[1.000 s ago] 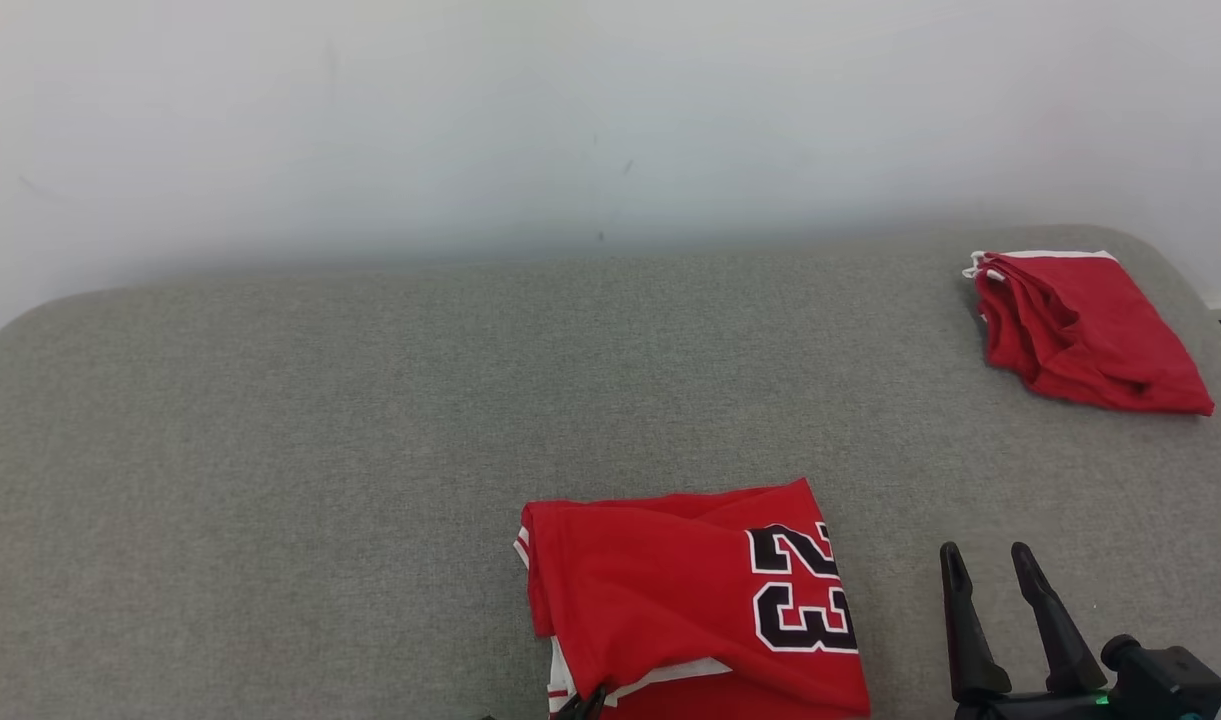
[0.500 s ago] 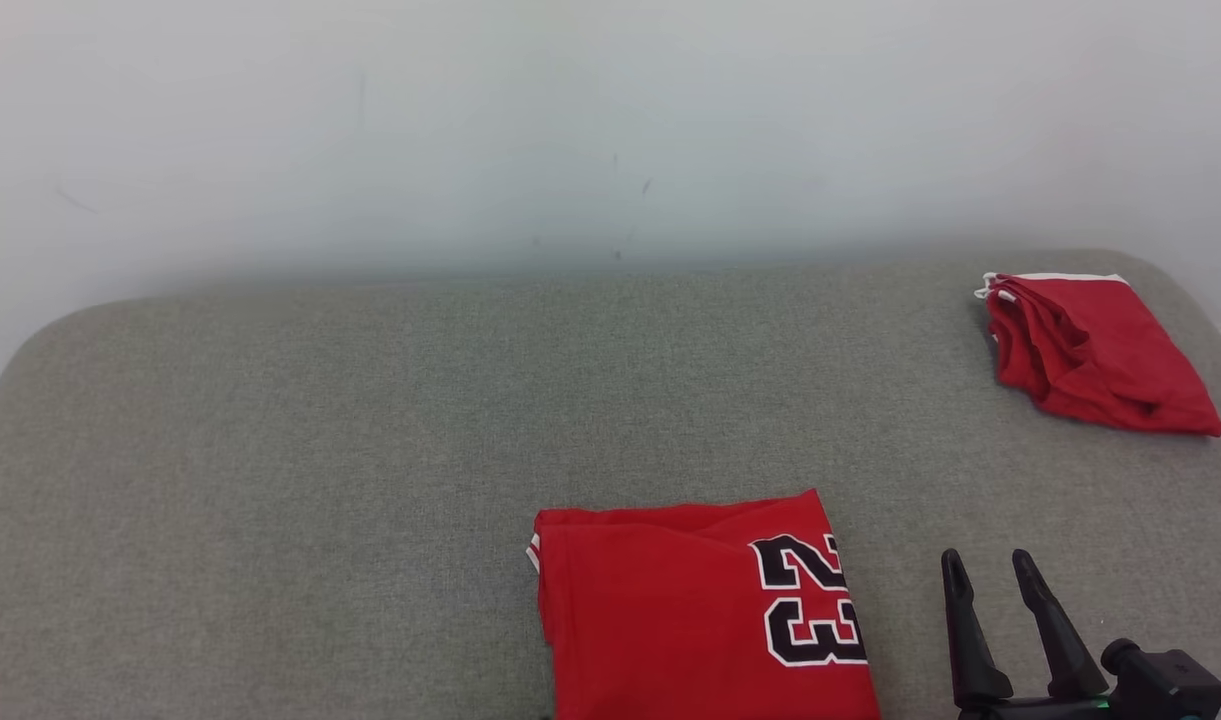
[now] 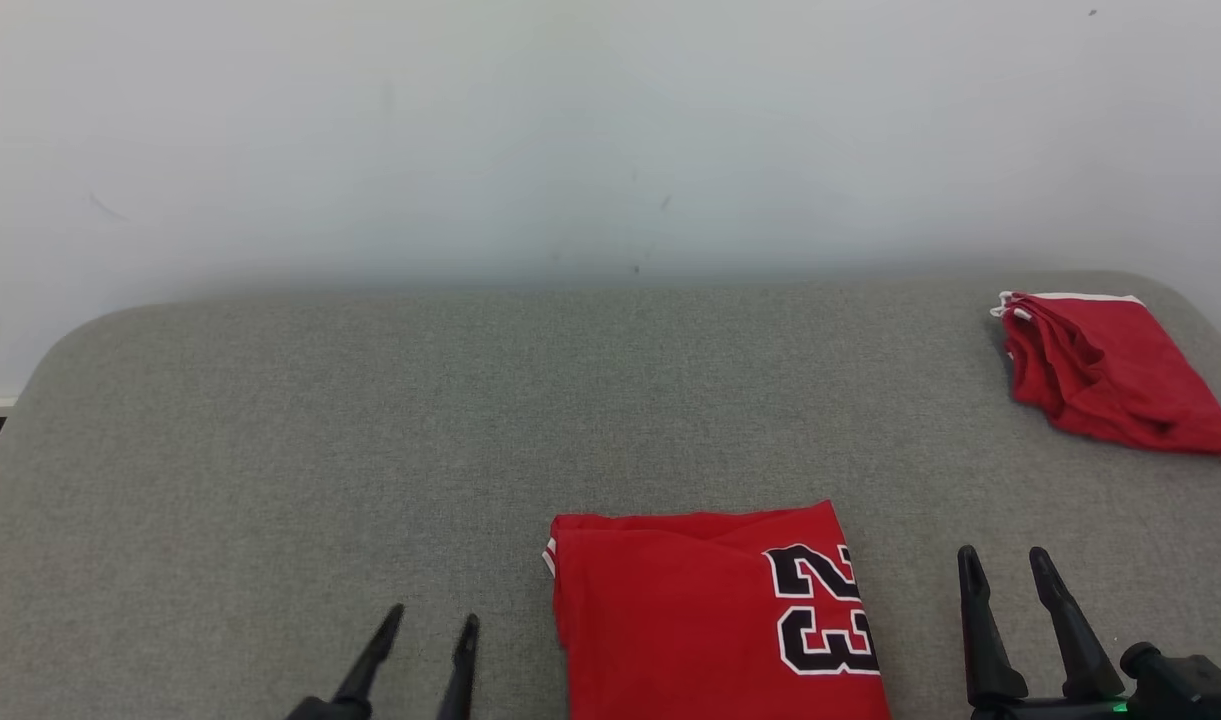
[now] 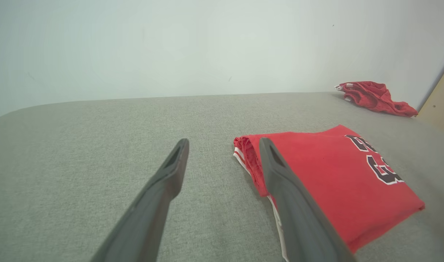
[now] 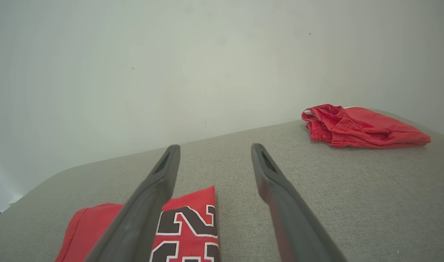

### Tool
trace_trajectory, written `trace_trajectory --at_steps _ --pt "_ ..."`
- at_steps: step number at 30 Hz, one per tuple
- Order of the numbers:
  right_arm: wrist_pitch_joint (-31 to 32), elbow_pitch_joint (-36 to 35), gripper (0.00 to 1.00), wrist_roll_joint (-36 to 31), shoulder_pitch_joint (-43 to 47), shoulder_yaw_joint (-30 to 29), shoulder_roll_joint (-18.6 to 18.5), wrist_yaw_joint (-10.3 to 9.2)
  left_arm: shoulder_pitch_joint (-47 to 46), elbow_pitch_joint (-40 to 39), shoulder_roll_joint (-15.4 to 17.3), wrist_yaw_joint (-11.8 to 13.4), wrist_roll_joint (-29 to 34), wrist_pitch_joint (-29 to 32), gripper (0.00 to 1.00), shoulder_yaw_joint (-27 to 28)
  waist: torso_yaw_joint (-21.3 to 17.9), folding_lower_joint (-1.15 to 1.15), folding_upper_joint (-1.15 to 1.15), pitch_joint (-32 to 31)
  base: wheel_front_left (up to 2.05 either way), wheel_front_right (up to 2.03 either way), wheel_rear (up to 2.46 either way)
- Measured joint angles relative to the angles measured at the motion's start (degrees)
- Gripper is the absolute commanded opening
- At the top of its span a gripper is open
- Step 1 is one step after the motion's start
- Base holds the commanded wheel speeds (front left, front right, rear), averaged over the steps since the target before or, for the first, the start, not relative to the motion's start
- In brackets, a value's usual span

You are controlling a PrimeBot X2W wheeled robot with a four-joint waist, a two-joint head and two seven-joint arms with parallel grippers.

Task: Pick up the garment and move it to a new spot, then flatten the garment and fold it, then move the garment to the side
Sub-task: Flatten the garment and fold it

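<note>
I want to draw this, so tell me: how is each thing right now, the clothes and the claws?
Red number 23 jersey: folded, lying flat on the grey padded surface.
Red white-trimmed garment: folded loosely, rumpled, far right corner.
Left claw: open, empty, beside the jersey.
Right claw: open, empty.

You are looking at what reads as a bare test room or lab: a grey fabric-covered bench (image 3: pixel 270 450) with rounded corners stands against a plain white wall (image 3: pixel 570 130). On the bench lie a folded jersey (image 3: pixel 690 610) at its near edge and a crumpled red garment (image 3: pixel 1110 380) at its far right corner, near a tan panel (image 4: pixel 442 98).
</note>
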Motion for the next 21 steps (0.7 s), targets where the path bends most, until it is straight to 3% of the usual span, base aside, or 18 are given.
trace_trajectory --at_steps 8,21 --pt "0.00 -0.53 1.00 -0.15 0.31 -0.35 -0.03 0.00 0.79 -4.15 1.89 1.22 1.34 0.00 1.00 10.00 0.75 0.00 0.00 -0.35 0.00 0.00 0.00" --pt "0.00 -0.41 1.00 -0.58 1.57 -0.52 -0.23 0.00 5.06 -6.73 2.10 0.13 2.96 0.00 1.00 17.09 0.83 0.00 0.00 -0.61 0.00 0.00 0.00"
